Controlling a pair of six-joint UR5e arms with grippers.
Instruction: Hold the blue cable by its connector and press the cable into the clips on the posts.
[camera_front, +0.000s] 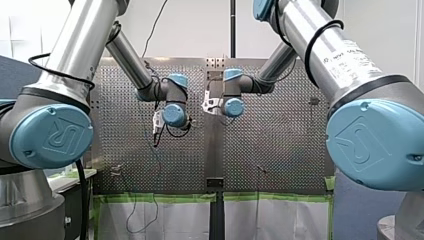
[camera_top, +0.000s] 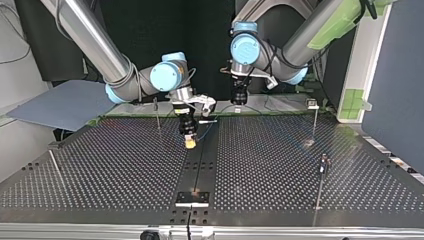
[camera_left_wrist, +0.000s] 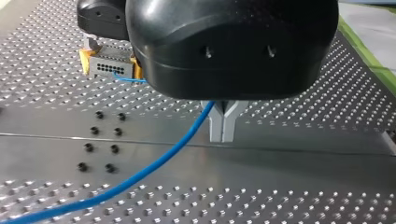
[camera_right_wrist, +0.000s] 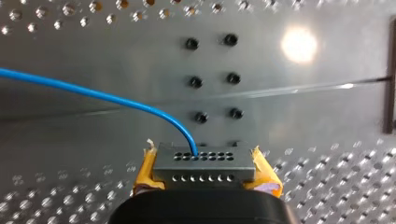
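- Our right gripper (camera_right_wrist: 204, 175) pinches the connector (camera_right_wrist: 204, 161) between its yellow pads (camera_right_wrist: 145, 170)
- Our left gripper (camera_left_wrist: 223, 127), fingertips pressed together, encloses the cable (camera_left_wrist: 154, 161) high above the table (camera_left_wrist: 303, 186)

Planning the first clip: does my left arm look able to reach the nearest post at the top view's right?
Probably yes: bare table lies between my left gripper and the post; but its cable, tied to the connector in my right gripper, may limit it.
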